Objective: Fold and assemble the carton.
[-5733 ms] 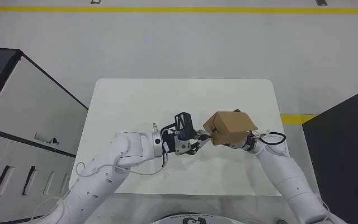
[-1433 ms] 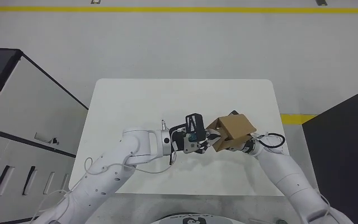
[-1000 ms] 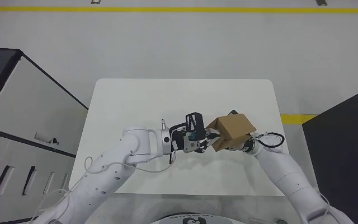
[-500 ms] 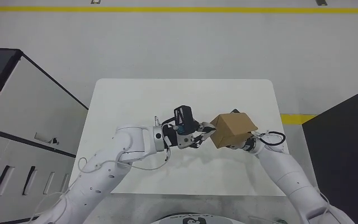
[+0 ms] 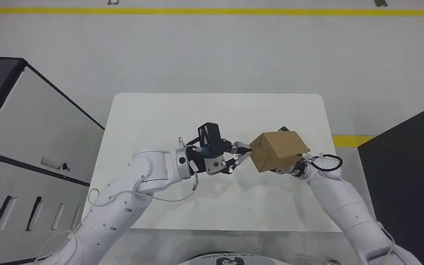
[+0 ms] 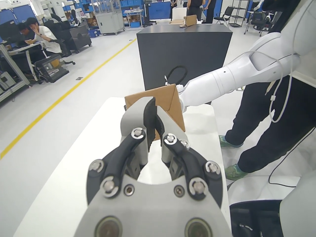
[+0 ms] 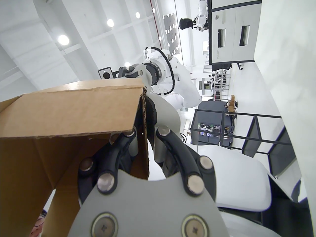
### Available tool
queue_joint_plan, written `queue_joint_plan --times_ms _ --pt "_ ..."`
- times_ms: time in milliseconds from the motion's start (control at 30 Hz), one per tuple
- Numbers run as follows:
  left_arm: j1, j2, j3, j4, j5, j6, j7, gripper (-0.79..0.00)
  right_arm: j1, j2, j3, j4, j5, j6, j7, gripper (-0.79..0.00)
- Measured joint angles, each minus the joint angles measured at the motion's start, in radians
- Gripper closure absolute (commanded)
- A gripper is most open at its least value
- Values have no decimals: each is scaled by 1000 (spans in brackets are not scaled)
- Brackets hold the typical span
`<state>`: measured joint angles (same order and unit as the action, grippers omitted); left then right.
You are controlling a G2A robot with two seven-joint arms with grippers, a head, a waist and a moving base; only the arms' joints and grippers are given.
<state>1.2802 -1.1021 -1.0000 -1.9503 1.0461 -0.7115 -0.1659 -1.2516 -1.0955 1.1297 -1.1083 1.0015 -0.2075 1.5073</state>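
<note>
Clamping one wall of the carton [image 5: 278,150], the right gripper [image 7: 146,118] holds it over the right half of the table [image 5: 165,119], about midway between the near and far edges. The corrugated edge of that wall sits between the two fingers. Whether the carton touches the tabletop: cannot tell.

Carton: plain brown cardboard, box-shaped, tilted, with a closed panel facing up in the top view. The right wrist view looks into an open side. One flap folds across it, and the inner faces that show are bare cardboard.

Left gripper [image 6: 153,117]: just left of the carton, pointing at it. Fingers narrow, pads almost together, nothing seen between them. Tips just beside the carton's left corner; contact unclear.

Off the table: black cabinet [image 5: 397,165] to the right, grey cabinet [image 5: 40,126] to the left. Yellow floor line [image 5: 212,10] runs across the far side.
</note>
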Motion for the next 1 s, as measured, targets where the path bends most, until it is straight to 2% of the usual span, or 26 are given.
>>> queue_joint_plan --times_ms 133,233,300,400,533,633,900,1000 --pt "-15 -4 3 24 -11 5 32 -785 0 0 0 0 0 0 0 0" --pt "-10 0 -30 30 -17 6 37 -785 -1 0 1 -1 -2 1 -2 0" --pt "0 5 -55 28 -12 6 34 -785 -10 2 8 -9 -30 12 -45 0" --pt "21 12 -96 21 14 16 29 -785 -37 14 32 -59 -126 88 -250 0" --pt "61 20 -144 12 43 42 44 -785 -103 36 78 -221 -251 257 -536 0" --pt "84 24 -160 -1 40 45 36 -785 -142 45 100 -335 -313 328 -637 0" --pt "85 24 -160 -2 39 45 33 -785 -139 45 99 -313 -303 323 -624 0" --pt "94 25 -172 0 51 59 35 -785 -153 43 94 -346 -296 352 -667 0"
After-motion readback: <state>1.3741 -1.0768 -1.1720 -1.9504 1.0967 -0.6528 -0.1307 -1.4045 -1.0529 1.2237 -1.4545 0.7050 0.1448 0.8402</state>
